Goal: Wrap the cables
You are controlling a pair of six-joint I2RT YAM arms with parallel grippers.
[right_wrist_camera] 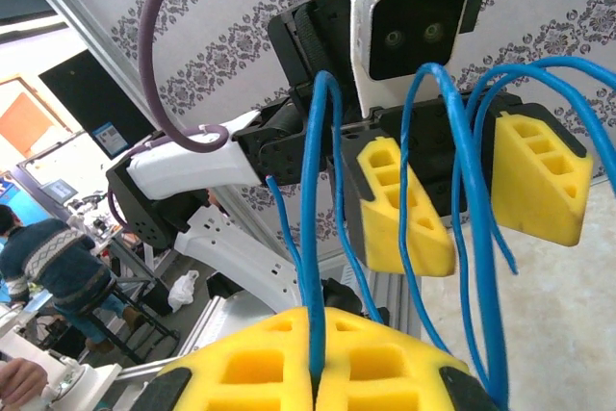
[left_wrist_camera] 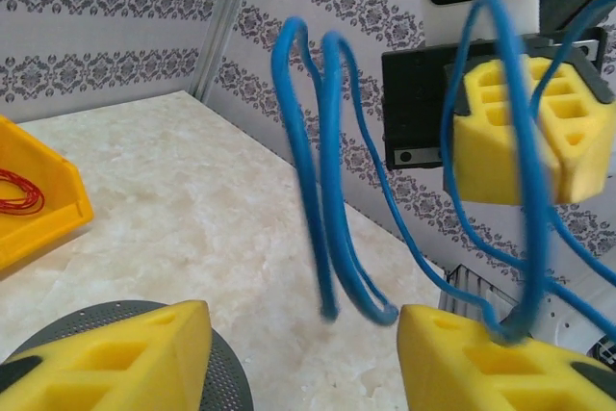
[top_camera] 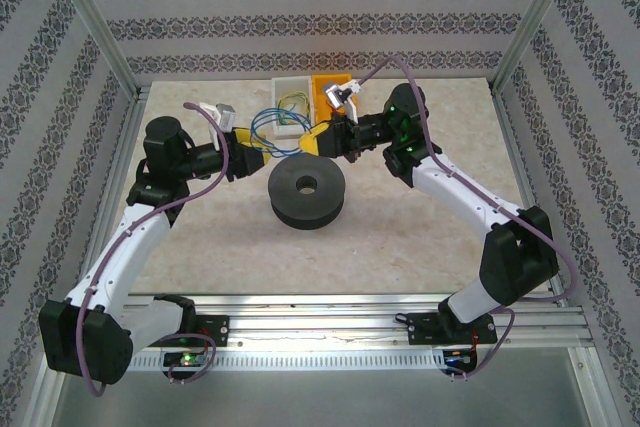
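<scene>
A thin blue cable (top_camera: pixel 268 127) hangs in loops between my two grippers, above the table behind the black spool (top_camera: pixel 307 192). My right gripper (right_wrist_camera: pixel 316 372) is shut on one strand of the cable (right_wrist_camera: pixel 314 238), which rises straight out of the seam between its yellow pads. In the left wrist view that gripper (left_wrist_camera: pixel 534 156) holds the cable (left_wrist_camera: pixel 332 190) up, with two loops dangling. My left gripper (left_wrist_camera: pixel 303 334) is open. The loops hang between its fingers, and one strand lies across its right finger (left_wrist_camera: pixel 481 353). Its yellow fingers (right_wrist_camera: pixel 399 209) stand wide apart in the right wrist view.
A white bin (top_camera: pixel 290 107) and a yellow bin (top_camera: pixel 330 92) stand at the back of the table. The yellow bin (left_wrist_camera: pixel 38 199) holds a coil of red wire (left_wrist_camera: pixel 19 190). The spool's rim (left_wrist_camera: pixel 226 372) lies well below my left gripper. Patterned walls close in three sides.
</scene>
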